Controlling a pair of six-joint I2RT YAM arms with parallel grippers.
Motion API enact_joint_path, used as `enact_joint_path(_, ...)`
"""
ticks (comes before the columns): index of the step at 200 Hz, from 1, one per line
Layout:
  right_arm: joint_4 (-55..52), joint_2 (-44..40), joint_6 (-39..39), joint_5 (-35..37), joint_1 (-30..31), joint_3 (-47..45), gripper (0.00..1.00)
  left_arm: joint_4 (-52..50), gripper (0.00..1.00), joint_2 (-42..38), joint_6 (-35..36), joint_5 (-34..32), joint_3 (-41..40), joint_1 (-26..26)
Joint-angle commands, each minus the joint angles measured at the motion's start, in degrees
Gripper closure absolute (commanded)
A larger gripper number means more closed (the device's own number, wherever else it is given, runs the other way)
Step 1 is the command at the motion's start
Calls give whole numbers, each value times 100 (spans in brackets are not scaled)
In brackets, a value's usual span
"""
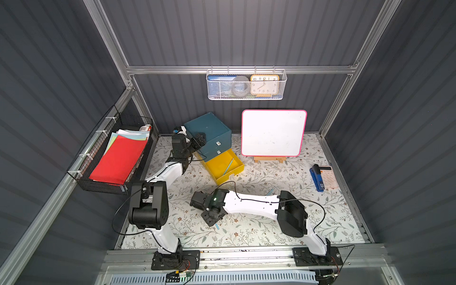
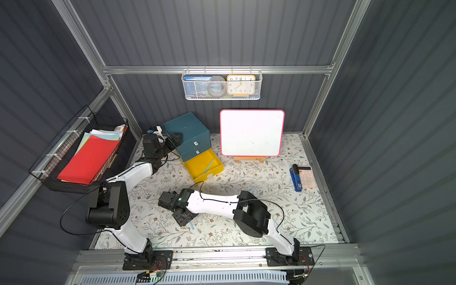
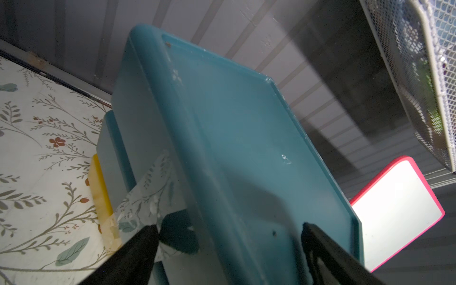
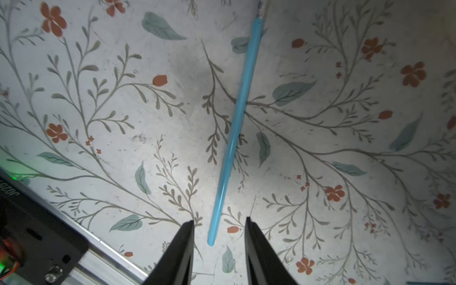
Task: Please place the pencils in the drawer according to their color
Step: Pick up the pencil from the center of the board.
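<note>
Right hand point(image 4: 219, 220) open, fingers apart, gripping nothing. Thin light blue pencil point(image 4: 237, 128) flat on floral table point(image 4: 98, 74), near end between my fingertips, shaft running ahead. Left hand point(image 3: 227, 228) spread wide, straddling top edge of teal plastic cabinet point(image 3: 234, 123). Another light blue pencil point(image 1: 228, 166) in open yellow drawer point(image 1: 214, 165) below left hand.

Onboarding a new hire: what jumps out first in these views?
The yellow drawer stands pulled out of the teal cabinet at the back, a light blue pencil inside. Next, the pink-rimmed whiteboard beside it, and the right gripper open over a second light blue pencil nearer the front.
</note>
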Motion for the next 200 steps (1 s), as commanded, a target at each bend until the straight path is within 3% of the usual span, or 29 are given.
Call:
enact_joint_path(1, -427, 230, -150, 156, 94, 235, 61, 28, 5, -91, 89, 177, -135, -46)
enact_joint_path(87, -515, 815, -141, 58, 94, 434, 64, 45, 5, -159, 69, 241, -221, -42)
enact_joint_path(167, -606, 799, 33, -245, 58, 232, 100, 45, 5, -169, 78, 239, -232, -47)
enact_joint_path(200, -496, 600, 169, -365, -2, -55, 100, 37, 5, -177, 89, 237, -241, -47)
